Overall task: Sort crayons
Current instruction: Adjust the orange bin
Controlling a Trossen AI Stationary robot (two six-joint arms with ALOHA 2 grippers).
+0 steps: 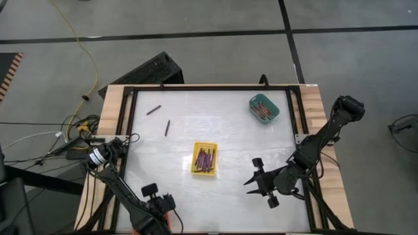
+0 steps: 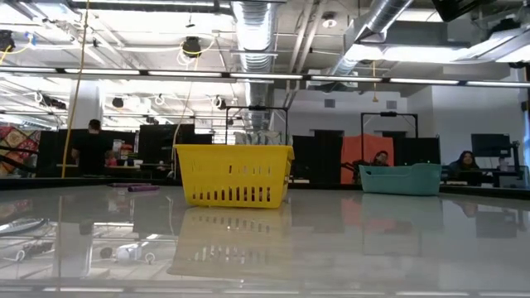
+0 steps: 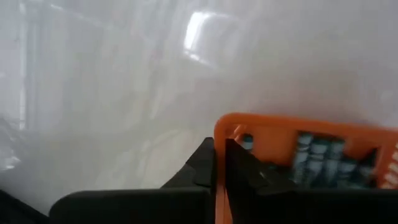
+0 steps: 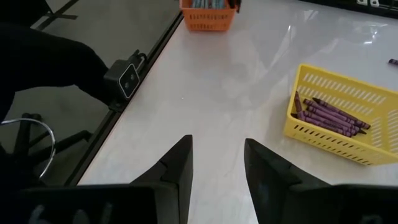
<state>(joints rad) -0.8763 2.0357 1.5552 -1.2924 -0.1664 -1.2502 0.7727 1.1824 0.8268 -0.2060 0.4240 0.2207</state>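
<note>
While the yellow tray (image 1: 204, 159) sits near the middle of the table (image 1: 215, 124), the high view shows it filled with purple crayons (image 1: 206, 157) lying side by side, long axes along the tray's length, running from the near edge toward the far one. Two loose dark crayons (image 1: 153, 109) lie well apart from that tray toward the far left corner, one slanted, the other (image 1: 167, 127) nearly parallel to the tray. Reddish crayons (image 1: 262, 109) fill the teal tray (image 1: 264, 108) far to the right, lying diagonally. The right gripper (image 1: 250, 181) hovers just right of the yellow tray, fingers spread and empty; the left gripper (image 1: 171, 219) sits at the near edge. In the low view, the yellow tray (image 2: 234, 175) stands centre, the teal one (image 2: 400, 178) to its right, and a purple crayon (image 2: 142, 188) lies flat to its left. The left wrist view shows the left gripper (image 3: 219, 163) clamped on the rim of an orange tray (image 3: 298, 130) holding bluish-grey crayons (image 3: 320, 155). The right wrist view shows the open right gripper (image 4: 217, 155), purple crayons (image 4: 329, 114) lengthwise in the yellow tray (image 4: 339, 118), and the orange tray (image 4: 208, 14) beyond.
</note>
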